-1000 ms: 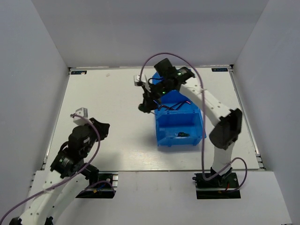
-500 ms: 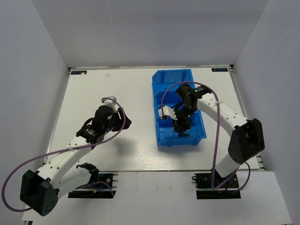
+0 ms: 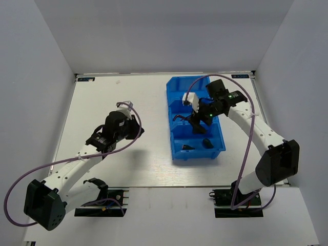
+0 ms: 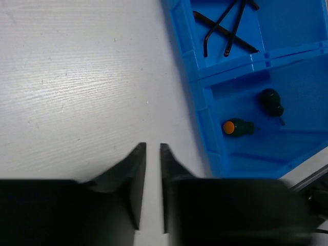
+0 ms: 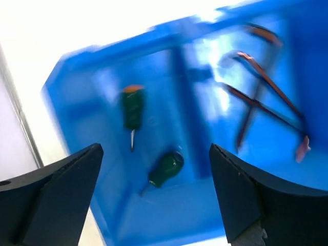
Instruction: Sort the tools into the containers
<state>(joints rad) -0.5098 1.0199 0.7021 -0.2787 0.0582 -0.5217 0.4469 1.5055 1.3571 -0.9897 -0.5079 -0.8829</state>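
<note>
The right pincer point(image 5: 154, 151) hangs wide open and empty above the blue bin point(image 3: 187, 86). In the bin, two green screwdrivers point(image 5: 132, 110) lie in the near end compartment and the hex keys point(image 5: 261, 100) in the middle one. The left pincer point(image 4: 152, 148), empty and parted by only a narrow slit, hovers over the white counter point(image 4: 77, 77) beside the bin.

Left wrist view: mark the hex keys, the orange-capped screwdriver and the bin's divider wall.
hex keys point(image 4: 217, 25): left wrist view, where two shafts cross.
orange-capped screwdriver point(image 4: 243, 127): left wrist view, green handle.
divider wall point(image 4: 256, 64): left wrist view, top edge between compartments.
</note>
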